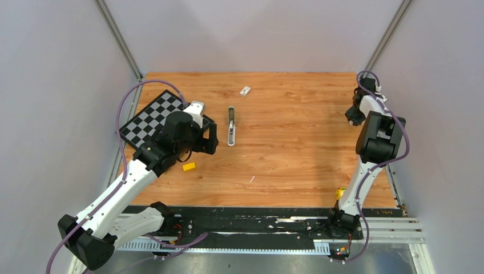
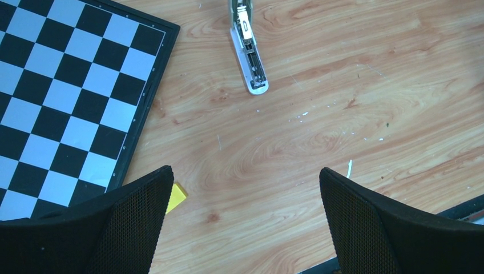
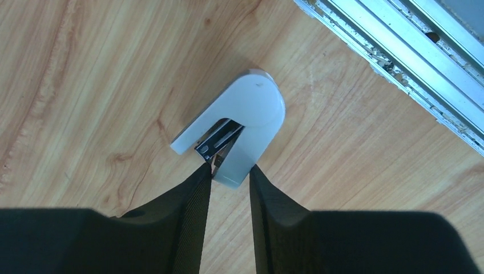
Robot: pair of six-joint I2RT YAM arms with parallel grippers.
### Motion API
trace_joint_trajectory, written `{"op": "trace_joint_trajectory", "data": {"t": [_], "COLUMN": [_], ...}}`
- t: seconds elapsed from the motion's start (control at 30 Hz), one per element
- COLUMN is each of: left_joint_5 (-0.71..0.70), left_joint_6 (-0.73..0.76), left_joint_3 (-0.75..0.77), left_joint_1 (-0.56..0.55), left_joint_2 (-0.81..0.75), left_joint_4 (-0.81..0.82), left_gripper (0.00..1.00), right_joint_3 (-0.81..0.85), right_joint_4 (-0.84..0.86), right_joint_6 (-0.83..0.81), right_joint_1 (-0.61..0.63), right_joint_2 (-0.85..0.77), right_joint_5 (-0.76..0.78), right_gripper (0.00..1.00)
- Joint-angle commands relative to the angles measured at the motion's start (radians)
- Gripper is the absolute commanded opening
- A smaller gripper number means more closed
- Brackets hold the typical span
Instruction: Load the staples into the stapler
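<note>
At table centre lies the stapler (image 1: 231,127), opened out with its metal channel showing, at 2 o'clock from my left pincer (image 2: 245,171), which gapes wide and empty. I judge it light, stiff and apt to skid on the wood, so its long sides are the best hold. No staples show. The tiny white box (image 1: 245,91) sits at 1 o'clock of it, the yellow block (image 1: 189,166) at 7 and the checkerboard (image 1: 142,123) at 9. My right pincer (image 3: 230,168), well apart at 3 o'clock, seems clenched on a pale rounded piece (image 3: 257,108).

The wooden table (image 1: 297,154) bears a checkerboard (image 1: 145,120), a yellow block (image 1: 189,166) and a white curved piece (image 3: 254,108).
</note>
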Motion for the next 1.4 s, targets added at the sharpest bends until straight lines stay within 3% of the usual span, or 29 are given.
{"op": "trace_joint_trajectory", "data": {"t": [0.0,0.3,0.6,0.8,0.97,1.23,1.37], "left_joint_5": [-0.010,0.001,0.027,0.095,0.215,0.396,0.475], "left_joint_6": [0.005,0.008,-0.012,-0.066,-0.188,-0.488,-0.541], "left_joint_3": [-0.008,-0.029,-0.038,-0.037,-0.039,-0.171,-0.181], "left_joint_1": [-0.004,-0.004,-0.004,-0.003,-0.002,-0.003,-0.004], "left_joint_2": [-0.007,-0.058,-0.069,-0.043,-0.029,-0.020,0.059], "left_joint_4": [0.001,0.025,0.036,0.066,0.128,0.427,0.546], "left_gripper": [1.00,1.00,0.97,0.91,0.89,0.80,0.75], "right_joint_3": [0.013,-0.044,-0.263,-0.444,-0.580,-0.752,-0.800], "right_joint_4": [-0.020,-0.020,0.017,0.065,0.099,0.230,0.281], "right_joint_6": [-0.037,-0.120,-0.201,-0.265,-0.301,-0.326,-0.292], "right_joint_1": [-0.018,-0.008,0.118,0.270,0.467,0.788,0.906], "right_joint_2": [0.011,-0.045,-0.227,-0.380,-0.565,-0.907,-1.028], "right_joint_5": [-0.013,-0.099,-0.176,-0.211,-0.275,-0.349,-0.359], "right_gripper": [0.31,0.11,0.06,0.04,0.04,0.04,0.04]}}
